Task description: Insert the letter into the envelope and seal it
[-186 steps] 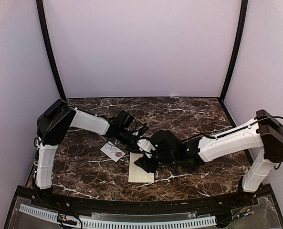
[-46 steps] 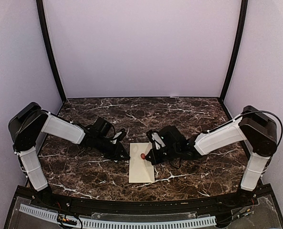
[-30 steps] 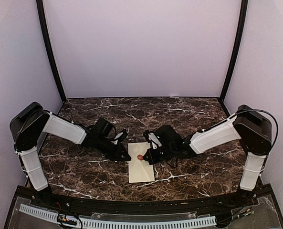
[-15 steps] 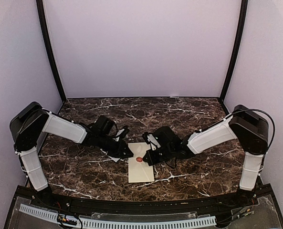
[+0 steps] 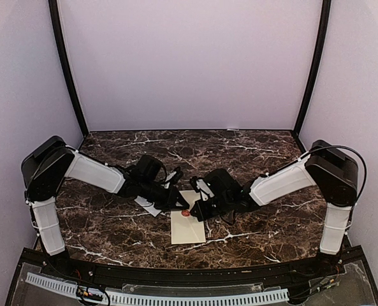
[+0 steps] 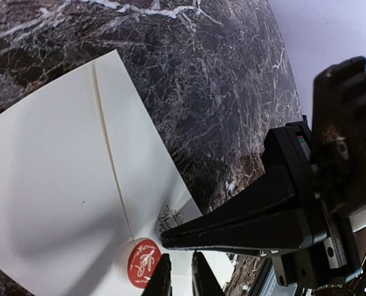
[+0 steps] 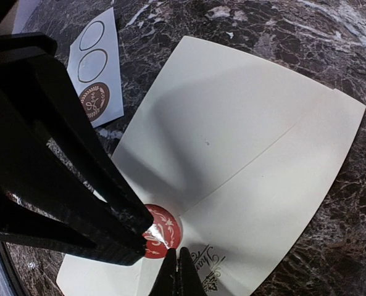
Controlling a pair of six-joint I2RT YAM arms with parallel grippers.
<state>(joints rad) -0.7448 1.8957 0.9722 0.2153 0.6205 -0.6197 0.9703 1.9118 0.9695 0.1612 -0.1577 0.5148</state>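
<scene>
The cream envelope [image 5: 189,231] lies flat on the marble table [image 5: 112,236], its flap closed under a round red seal [image 7: 160,231] with white ornament, and the letter is hidden from view. Both arms meet at the seal. The right gripper [image 7: 174,271], reaching in from 3 o'clock, is fully closed and empty, while the left gripper [image 6: 181,280], from 9 o'clock, has its fingers a slit apart, gripping nothing. A sticker sheet [image 7: 96,80] lies at the envelope's 10 o'clock.

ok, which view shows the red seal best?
Left wrist: the red seal shows nearly whole, pattern visible, on the envelope. Right wrist has it larger but partly covered; top external gives only a red dot.
</scene>
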